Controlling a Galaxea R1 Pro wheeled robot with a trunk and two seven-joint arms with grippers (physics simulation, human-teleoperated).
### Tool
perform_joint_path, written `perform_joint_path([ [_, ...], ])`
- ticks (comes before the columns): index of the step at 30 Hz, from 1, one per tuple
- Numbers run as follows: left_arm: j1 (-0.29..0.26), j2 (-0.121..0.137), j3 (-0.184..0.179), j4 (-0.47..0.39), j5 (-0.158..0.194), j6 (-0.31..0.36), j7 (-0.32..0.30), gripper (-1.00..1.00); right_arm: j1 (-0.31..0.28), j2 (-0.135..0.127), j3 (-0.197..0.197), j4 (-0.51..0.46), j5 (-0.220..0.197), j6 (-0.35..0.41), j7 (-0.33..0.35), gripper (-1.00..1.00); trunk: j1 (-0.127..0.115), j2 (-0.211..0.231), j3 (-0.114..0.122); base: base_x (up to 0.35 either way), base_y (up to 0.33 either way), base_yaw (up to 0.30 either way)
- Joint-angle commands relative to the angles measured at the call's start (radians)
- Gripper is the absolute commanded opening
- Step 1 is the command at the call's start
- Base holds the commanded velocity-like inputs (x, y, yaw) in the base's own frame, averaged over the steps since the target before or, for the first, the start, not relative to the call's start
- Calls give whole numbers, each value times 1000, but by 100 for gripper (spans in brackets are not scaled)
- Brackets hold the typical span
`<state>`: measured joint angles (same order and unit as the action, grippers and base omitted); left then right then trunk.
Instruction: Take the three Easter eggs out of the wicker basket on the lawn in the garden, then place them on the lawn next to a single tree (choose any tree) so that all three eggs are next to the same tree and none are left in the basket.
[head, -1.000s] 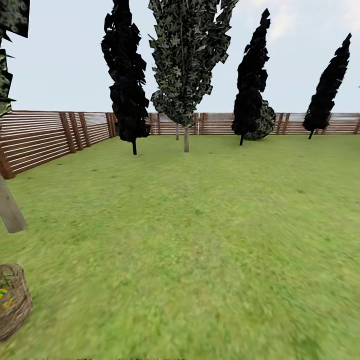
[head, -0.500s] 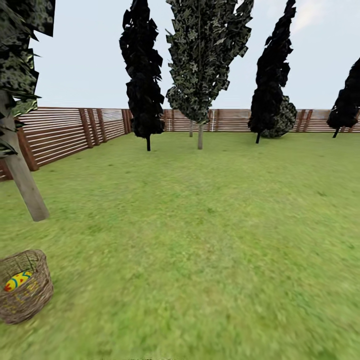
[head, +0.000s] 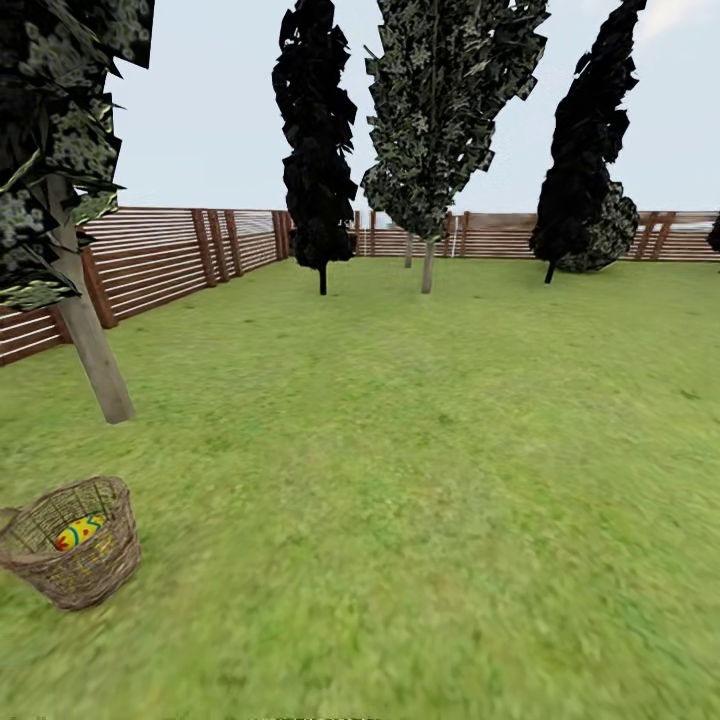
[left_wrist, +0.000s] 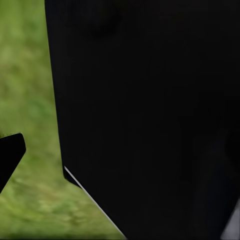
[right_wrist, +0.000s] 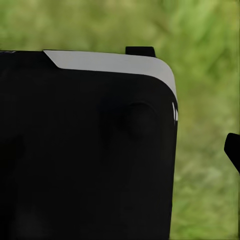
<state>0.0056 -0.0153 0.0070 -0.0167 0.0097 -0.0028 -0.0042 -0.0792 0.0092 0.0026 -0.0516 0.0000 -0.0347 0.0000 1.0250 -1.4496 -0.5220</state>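
Gripper state cannot be determined for either arm: the left wrist view shows a dark robot body panel with one black fingertip (left_wrist: 9, 155) at the frame edge over blurred grass, and the right wrist view shows a similar dark panel with a black fingertip (right_wrist: 232, 150) at its edge. Neither view shows an opposing finger, so the jaw gap cannot be read. No object appears near either fingertip.

Outward from the arms, the head view shows the wicker basket (head: 75, 575) standing on the lawn (head: 430, 480) at lower left, tilted slightly, mouth facing up. One Easter egg (head: 80, 531) is visible inside, lying on its side with its long axis running roughly across the basket; the pointed end cannot be identified. Other eggs are not discernible. The tree (head: 90, 345) with the pale trunk stands near the basket, just beyond it; a slatted fence (head: 160, 265) runs behind.

Step in hand, by judgement: approach. Next move calls for facing the basket, closing in, and bringing one arm over its mouth.
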Motion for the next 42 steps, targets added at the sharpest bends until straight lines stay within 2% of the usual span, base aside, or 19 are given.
perform_joint_path([
  [1, 1, 0, 1, -2, 1, 0, 0, 100, -1, 0, 0, 1, 0, -4, 0, 100, 0, 0, -2, 0, 0, 186],
  [42, 1, 0, 1, -2, 1, 0, 0, 100, -1, -1, 0, 1, 1, -7, 1, 100, 0, 0, -56, 0, 0, 186],
])
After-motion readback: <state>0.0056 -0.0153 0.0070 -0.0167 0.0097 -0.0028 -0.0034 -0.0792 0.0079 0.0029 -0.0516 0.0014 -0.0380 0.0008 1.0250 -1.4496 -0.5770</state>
